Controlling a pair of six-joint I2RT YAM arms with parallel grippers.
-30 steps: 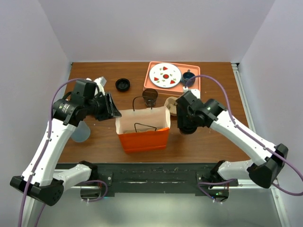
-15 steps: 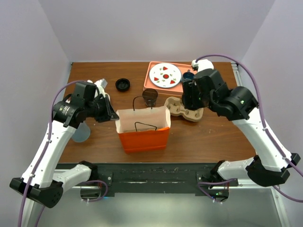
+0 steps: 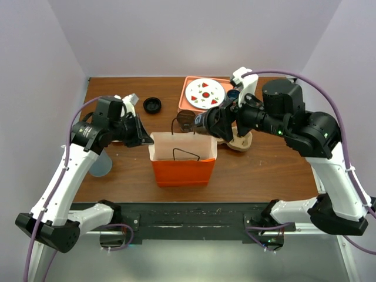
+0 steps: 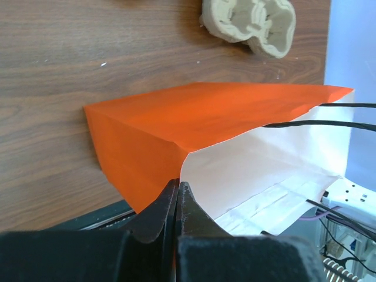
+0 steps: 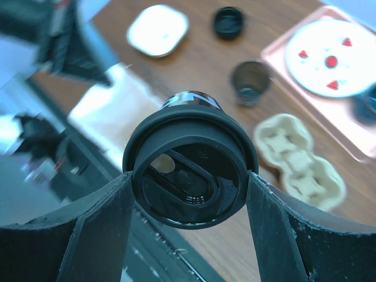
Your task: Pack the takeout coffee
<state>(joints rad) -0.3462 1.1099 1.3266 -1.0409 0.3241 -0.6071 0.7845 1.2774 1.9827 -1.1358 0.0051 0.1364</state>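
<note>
The takeout coffee (image 5: pixel 191 167), a dark cup with a round black lid, sits between my right gripper's fingers (image 5: pixel 106 223). My right gripper (image 3: pixel 204 121) is shut on it and holds it in the air, tilted, just above the back rim of the orange paper bag (image 3: pixel 182 169). The bag stands open with its white inside showing. My left gripper (image 3: pixel 145 138) is shut on the bag's left rim. In the left wrist view the jaws pinch the bag's edge (image 4: pixel 178 187).
A cardboard cup carrier (image 3: pixel 239 141) lies right of the bag. Behind the bag stand a dark glass cup (image 3: pixel 186 119), a flat black disc (image 3: pixel 152 105) and a pink tray (image 3: pixel 189 106) with a plate (image 3: pixel 205 92) and a blue mug (image 3: pixel 233 94). A clear cup (image 3: pixel 100 165) stands left.
My right arm lifted the coffee from the carrier and swung it left over the bag's back rim. My left gripper closed on the rim; the bag shifted slightly right.
</note>
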